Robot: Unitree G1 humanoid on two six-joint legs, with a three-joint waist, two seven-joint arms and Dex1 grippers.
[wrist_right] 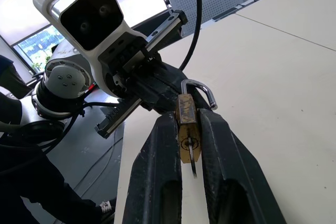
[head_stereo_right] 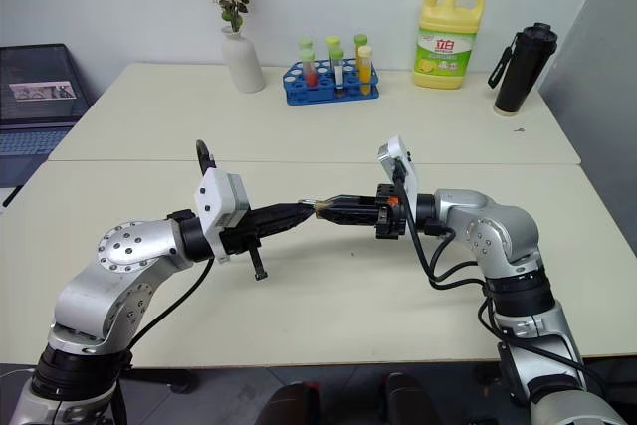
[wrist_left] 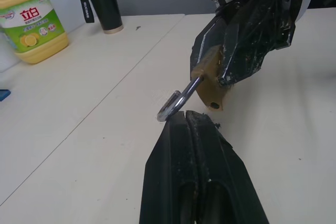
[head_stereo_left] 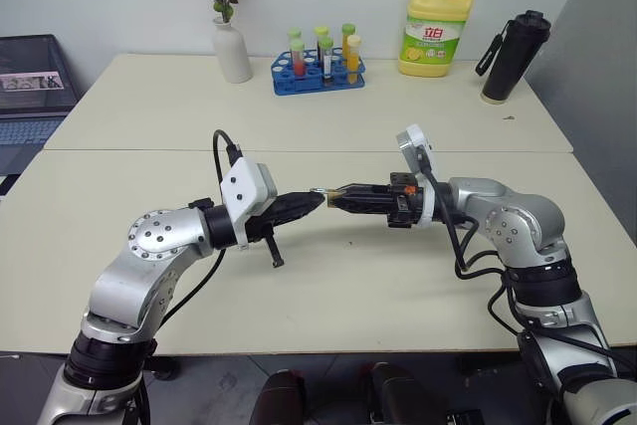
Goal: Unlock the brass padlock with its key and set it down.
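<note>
The brass padlock (wrist_right: 186, 124) hangs above the table between both arms, and my right gripper (head_stereo_left: 334, 195) is shut on its gold body. Its silver shackle (wrist_left: 173, 106) sticks out toward my left gripper (wrist_left: 185, 115). That gripper is shut, with its fingertips right at the shackle loop; I cannot tell whether they touch it. In the right wrist view a thin dark sliver, which looks like the key (wrist_right: 193, 160), sticks out of the keyhole between my right fingers. In the eye views both grippers point level at each other, tip to tip, over the near table.
On the far table stand a white vase (head_stereo_left: 232, 50), a blue rack of tubes (head_stereo_left: 318, 75), a yellow soap bottle (head_stereo_left: 436, 27) and a black flask (head_stereo_left: 513, 57). A laptop (head_stereo_left: 30, 97) sits at the far left.
</note>
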